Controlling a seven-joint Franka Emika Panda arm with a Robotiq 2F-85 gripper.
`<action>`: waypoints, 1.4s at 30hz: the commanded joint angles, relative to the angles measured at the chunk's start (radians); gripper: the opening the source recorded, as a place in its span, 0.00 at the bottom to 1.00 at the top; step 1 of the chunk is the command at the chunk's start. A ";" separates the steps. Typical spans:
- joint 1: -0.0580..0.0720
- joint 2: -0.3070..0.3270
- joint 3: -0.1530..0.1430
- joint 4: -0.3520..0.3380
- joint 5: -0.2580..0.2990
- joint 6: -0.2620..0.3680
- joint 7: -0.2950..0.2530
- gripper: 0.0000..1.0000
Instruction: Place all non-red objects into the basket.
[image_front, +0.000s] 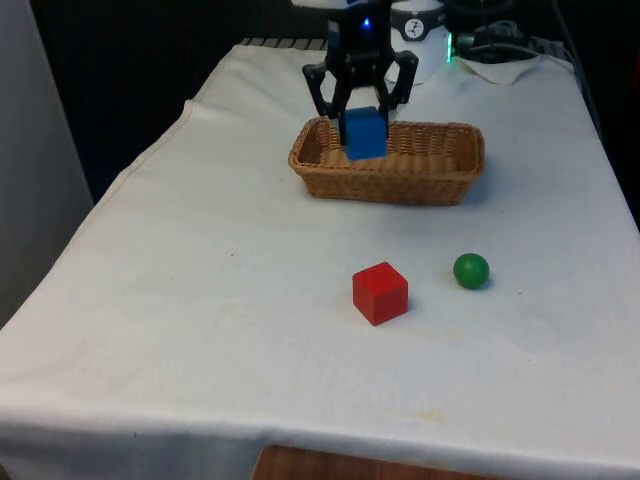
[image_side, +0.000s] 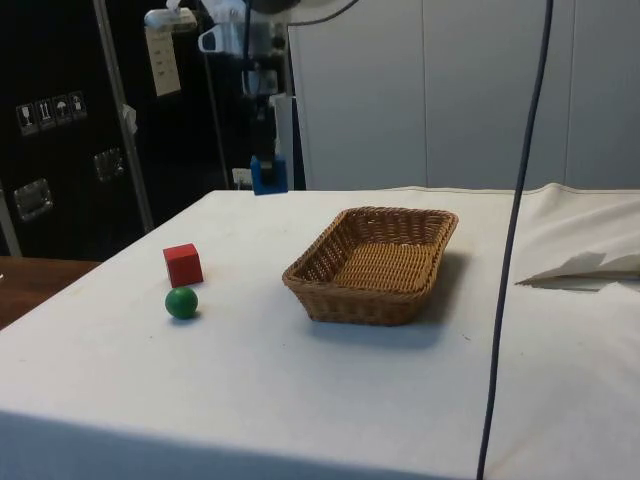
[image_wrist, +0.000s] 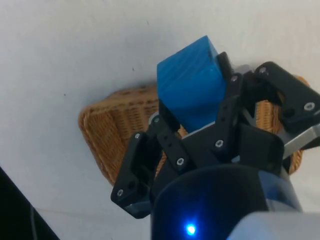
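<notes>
Short of the wicker basket (image_front: 388, 162), toward its end on the front view's left, the gripper (image_front: 361, 118) hangs with its fingers closed on a blue cube (image_front: 364, 133), clear of the weave. The cube sits skewed between the fingers, so it could twist free or drop crooked. A release this near the rim risks it striking the wall and tumbling onto the white cloth (image_front: 200, 300). The cube is matte, bright blue, sharp-edged. Near the camera, a green ball (image_front: 471, 270) still waits beside a red cube (image_front: 380, 293), which stays put.
</notes>
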 joint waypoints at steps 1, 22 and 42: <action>0.000 -0.016 -0.005 -0.012 -0.012 -0.003 0.000 0.01; 0.000 -0.164 -0.036 -0.159 -0.023 -0.015 -0.028 0.01; -0.001 -0.282 -0.045 -0.312 -0.024 -0.001 -0.038 0.01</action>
